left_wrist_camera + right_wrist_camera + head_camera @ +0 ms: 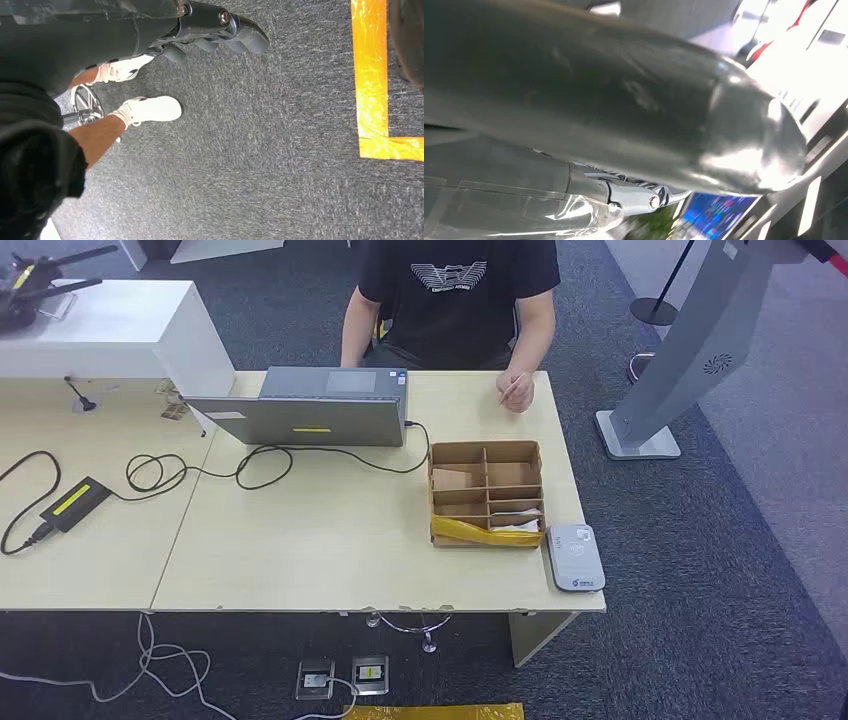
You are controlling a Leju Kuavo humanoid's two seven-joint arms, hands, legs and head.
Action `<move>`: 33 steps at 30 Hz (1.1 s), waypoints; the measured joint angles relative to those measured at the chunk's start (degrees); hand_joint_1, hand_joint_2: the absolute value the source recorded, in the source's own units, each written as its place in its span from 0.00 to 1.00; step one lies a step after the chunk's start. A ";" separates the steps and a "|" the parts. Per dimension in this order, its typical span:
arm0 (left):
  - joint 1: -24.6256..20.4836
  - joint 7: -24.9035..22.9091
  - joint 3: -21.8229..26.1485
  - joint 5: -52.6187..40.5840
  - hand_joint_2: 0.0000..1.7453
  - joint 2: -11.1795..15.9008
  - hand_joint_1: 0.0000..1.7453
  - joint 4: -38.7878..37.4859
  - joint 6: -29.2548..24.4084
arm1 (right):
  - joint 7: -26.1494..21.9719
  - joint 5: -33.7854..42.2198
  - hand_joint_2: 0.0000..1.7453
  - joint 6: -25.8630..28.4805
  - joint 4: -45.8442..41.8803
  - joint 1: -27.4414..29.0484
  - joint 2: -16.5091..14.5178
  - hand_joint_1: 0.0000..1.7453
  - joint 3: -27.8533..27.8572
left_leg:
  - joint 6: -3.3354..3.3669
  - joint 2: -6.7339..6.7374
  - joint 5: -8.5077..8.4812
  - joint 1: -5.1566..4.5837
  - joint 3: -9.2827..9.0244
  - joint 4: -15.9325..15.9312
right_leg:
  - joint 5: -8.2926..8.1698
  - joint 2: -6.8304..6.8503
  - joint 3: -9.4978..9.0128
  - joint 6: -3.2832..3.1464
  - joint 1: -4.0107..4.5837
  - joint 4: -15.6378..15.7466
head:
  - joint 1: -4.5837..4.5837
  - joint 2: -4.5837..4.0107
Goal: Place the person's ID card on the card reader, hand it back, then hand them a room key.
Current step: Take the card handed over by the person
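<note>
My left hand [220,30] hangs low beside me, pointed down at grey carpet marked with yellow tape [372,75]. Its dark fingers [245,37] lie side by side, curled a little, with nothing in them. The wrist camera there also catches a person's bare legs and white shoes [150,109] on the carpet. Of my right hand [639,197] I see a silvery joint and a glossy dark curved cover close to the lens; whether the fingers are wide or closed I cannot tell.

From my head, the pale wooden table [320,560] stretches in front of me. The grey card reader [574,557] lies flat at the near right corner, just beside a cardboard divider box [486,492] with yellow tape across its near edge. At the far right edge of the table a seated person's hand [516,390] rests, pinching a thin card [510,388] seen edge-on. An open laptop [315,410] sits at the far side, its cable looping left.
</note>
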State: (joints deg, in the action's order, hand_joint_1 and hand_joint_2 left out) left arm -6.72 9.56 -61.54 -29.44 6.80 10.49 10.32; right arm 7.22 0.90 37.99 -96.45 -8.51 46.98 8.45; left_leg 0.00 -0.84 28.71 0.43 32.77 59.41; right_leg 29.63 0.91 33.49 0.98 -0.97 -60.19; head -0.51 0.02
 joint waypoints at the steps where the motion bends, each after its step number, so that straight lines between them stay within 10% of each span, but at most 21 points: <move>1: 0.01 0.00 0.00 0.00 0.00 0.00 0.00 0.00 0.00 | 0.11 -0.07 0.00 0.00 -0.25 -0.35 0.15 0.00 -0.71 | 0.01 -0.03 -0.01 0.00 0.01 0.00 | 0.00 0.03 0.00 0.00 0.00 0.00 | 0.00 0.00; 9: 0.06 0.01 0.04 0.03 0.00 0.03 0.00 0.00 0.01 | 2.31 -5.95 0.00 -2.22 -2.70 -4.06 2.36 0.00 -8.89 | -0.01 -0.07 -0.01 0.00 0.14 -0.01 | 0.01 0.05 0.03 0.00 0.00 -0.01 | 0.00 -0.01; 17: 0.02 0.02 0.44 -0.01 0.00 0.04 0.00 0.00 -0.95 | 15.96 -50.88 0.00 -23.52 -3.30 -17.51 3.64 0.00 -26.32 | -0.03 -0.16 -0.11 0.05 0.14 -0.01 | 0.00 0.12 0.05 0.01 0.05 -0.02 | -0.01 -0.02; 26: 0.02 0.01 0.51 0.05 0.00 0.06 0.00 0.00 -0.44 | 16.58 -54.97 0.00 -30.93 -1.54 -29.52 2.64 0.00 -43.87 | -0.05 -0.19 -0.11 0.05 0.22 -0.01 | 0.00 0.11 0.13 0.00 0.06 -0.03 | -0.01 -0.01; 30: 0.03 0.01 0.87 0.15 0.00 0.09 0.00 0.00 -0.31 | 16.62 -53.66 1.00 -31.17 -0.01 -32.23 1.59 0.00 -49.07 | -0.05 -0.19 -0.11 0.05 0.25 -0.01 | 0.00 0.12 0.16 0.00 0.06 -0.02 | -0.01 -0.01; 33: 0.04 0.01 1.02 0.07 0.00 0.10 0.00 0.00 -0.31 | 16.62 -52.58 1.00 -31.37 0.89 -33.26 0.80 0.00 -51.40 | -0.05 -0.19 -0.11 0.05 0.25 -0.01 | 0.00 0.11 0.17 0.00 0.06 -0.02 | -0.01 -0.01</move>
State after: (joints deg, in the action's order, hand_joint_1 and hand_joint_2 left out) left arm -6.68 9.57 -60.52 -29.37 6.90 10.49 10.01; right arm 23.85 -51.68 6.61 -95.55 -41.77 47.79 -42.95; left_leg -0.05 -1.03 28.60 0.48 33.02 59.40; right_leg 29.63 1.02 33.66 0.98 -0.91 -60.21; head -0.52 0.01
